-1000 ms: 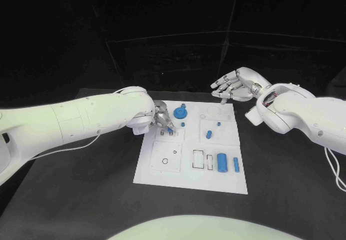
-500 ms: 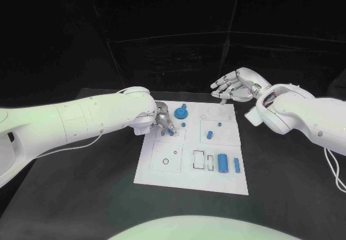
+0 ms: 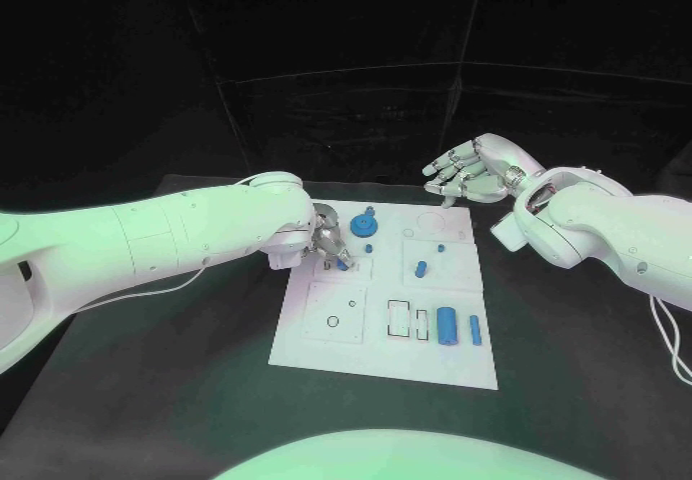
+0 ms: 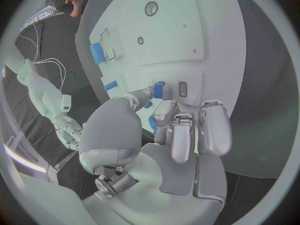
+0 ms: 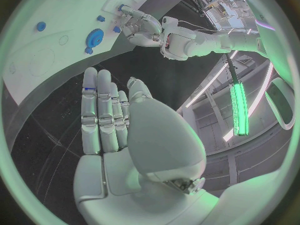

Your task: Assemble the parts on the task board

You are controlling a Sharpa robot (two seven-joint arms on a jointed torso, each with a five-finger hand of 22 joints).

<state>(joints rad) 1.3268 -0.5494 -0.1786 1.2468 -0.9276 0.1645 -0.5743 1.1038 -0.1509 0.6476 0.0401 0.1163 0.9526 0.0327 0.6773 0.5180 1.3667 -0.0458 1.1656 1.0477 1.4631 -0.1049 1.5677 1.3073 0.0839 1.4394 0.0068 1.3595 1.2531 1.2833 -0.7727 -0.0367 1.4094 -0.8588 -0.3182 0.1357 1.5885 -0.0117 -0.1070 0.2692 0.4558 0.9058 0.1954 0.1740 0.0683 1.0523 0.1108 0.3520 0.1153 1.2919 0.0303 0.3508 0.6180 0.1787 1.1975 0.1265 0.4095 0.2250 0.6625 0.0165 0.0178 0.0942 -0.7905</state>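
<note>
Nearest on the black table (image 3: 173,390) lies the front edge of the white task board (image 3: 378,358), and just beyond it, toward the right side, two blue parts stand side by side, a thicker cylinder (image 3: 446,326) and a slimmer bar (image 3: 475,330), beside outlined rectangular slots; further in, a small blue peg (image 3: 420,268) and a smaller blue piece sit in the right-middle panel; further still the left hand (image 3: 329,243) is down on the upper-left panel, its fingers closed round a small blue part (image 4: 159,90) whose end sits right at a small slot in the board; beyond that lies a round blue gear (image 3: 362,225); farthest, the right hand (image 3: 472,172) hovers past the board's far edge, fingers apart and holding nothing.

As for risk, my judgement is that the pinched part could tip or jam if it meets the slot at an angle, since the fingers cover most of it and leave little margin to correct; a sideways push might also shift the board itself, which nothing appears to steady.

From the head view the left fingers hide the part's contact with the board almost entirely; the left wrist view shows it plainly, the blue piece between thumb and fingertip next to the slot; the right wrist view shows the open palm with the gear (image 5: 95,37) well apart from it.
</note>
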